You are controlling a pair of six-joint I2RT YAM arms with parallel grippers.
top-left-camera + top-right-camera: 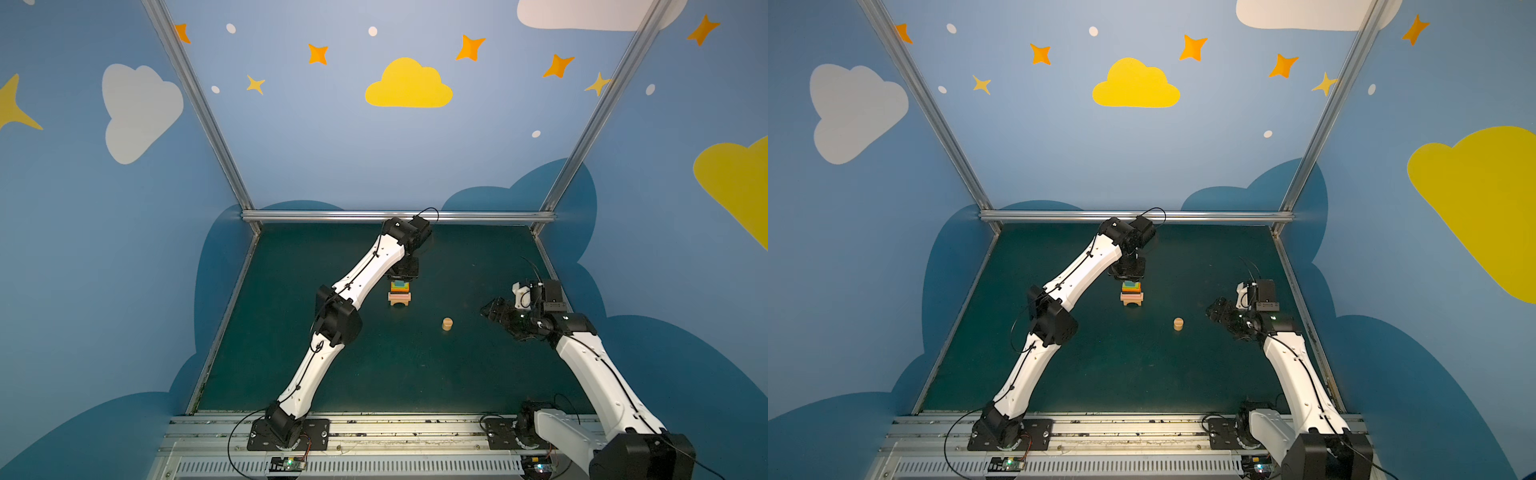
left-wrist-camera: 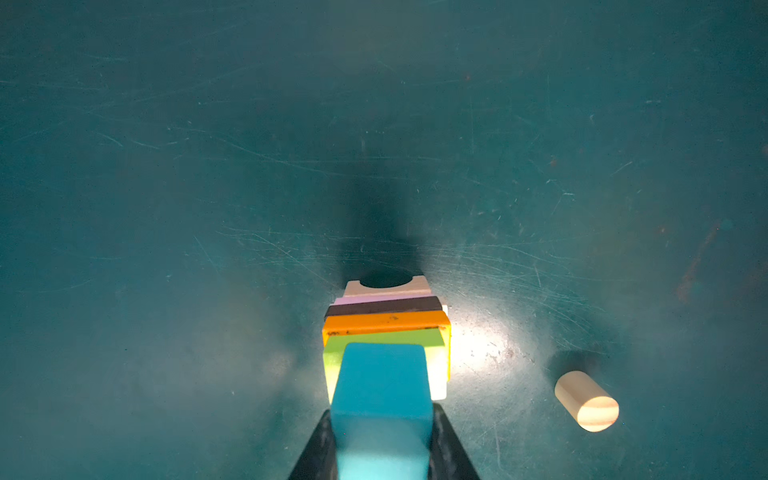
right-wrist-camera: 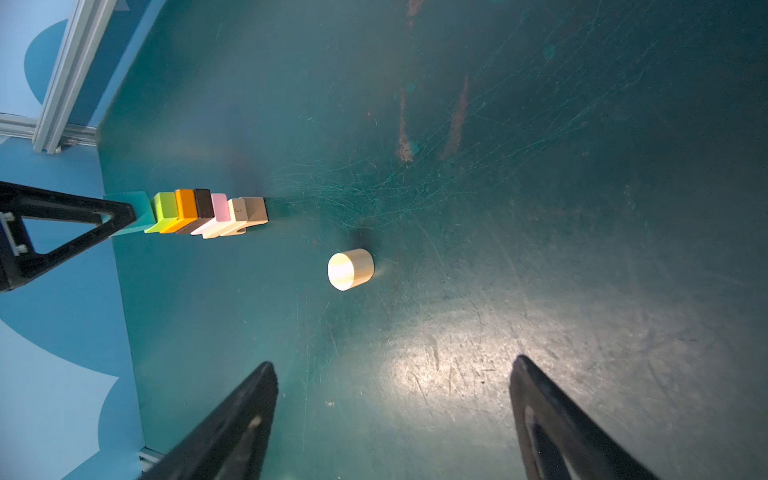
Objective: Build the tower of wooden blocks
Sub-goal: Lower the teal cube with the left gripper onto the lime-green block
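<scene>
Scratched green tabletop (image 2: 166, 166), cloud-painted walls (image 1: 332, 145); left claw (image 2: 382, 415) gripped teal cube (image 2: 382, 374) atop tower (image 1: 400, 297); right claw (image 3: 392, 363) gaped empty; cylinder (image 1: 447, 323) at tower's four o'clock.

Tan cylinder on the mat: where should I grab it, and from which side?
Pinch its curved wall across the middle, coming straight down from above with the open right claw. The tan cylinder stands upright on a flat end, apart from the tower, so both sides are likely free.
</scene>
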